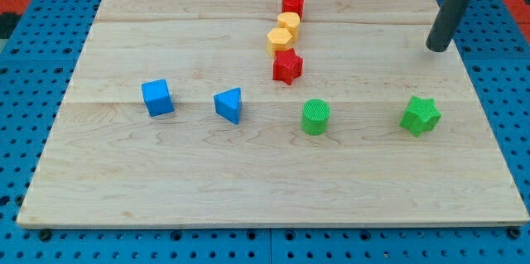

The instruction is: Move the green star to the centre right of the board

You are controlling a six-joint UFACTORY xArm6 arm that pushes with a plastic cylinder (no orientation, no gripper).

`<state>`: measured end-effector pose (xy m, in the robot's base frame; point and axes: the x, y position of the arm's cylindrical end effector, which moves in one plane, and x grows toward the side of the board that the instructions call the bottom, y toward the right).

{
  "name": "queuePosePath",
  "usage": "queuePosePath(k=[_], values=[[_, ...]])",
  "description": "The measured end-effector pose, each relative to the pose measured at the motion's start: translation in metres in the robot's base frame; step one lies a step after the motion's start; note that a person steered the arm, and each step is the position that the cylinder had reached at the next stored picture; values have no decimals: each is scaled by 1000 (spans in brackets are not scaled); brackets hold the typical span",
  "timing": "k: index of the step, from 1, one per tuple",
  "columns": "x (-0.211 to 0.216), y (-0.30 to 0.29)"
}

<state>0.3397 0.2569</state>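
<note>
Green star (421, 116) sits right of centre on the table (248, 181), near the right edge, slightly below mid-height of the frame. My tip (436, 49) is in the upper right, above the star in frame and well apart from it, touching no block. End effector is a plain rod: no jaws, nothing to open or close, nothing held.

Other blocks: green cylinder (315, 117) left of the star, clear gap between them. Red star (287, 66), two yellow blocks (282, 41) (289, 23) and red cylinder (292, 4) run in a tight column at upper centre. Blue cube (157, 98) and blue triangular block (228, 105) centre left.

Star looks almost on target already, so only a small nudge seems needed.

Risks:
- Pushing from above drives it toward the frame's bottom, away from centre right.
- An off-centre hit on a star point spins it or lets it slip sideways.
- Too long a push rightward sends it off the nearby table edge.
</note>
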Motion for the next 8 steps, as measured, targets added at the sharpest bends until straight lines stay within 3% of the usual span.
queuePosePath(k=[5, 6, 7, 8], values=[[4, -7], [26, -15], [60, -60], [121, -77]])
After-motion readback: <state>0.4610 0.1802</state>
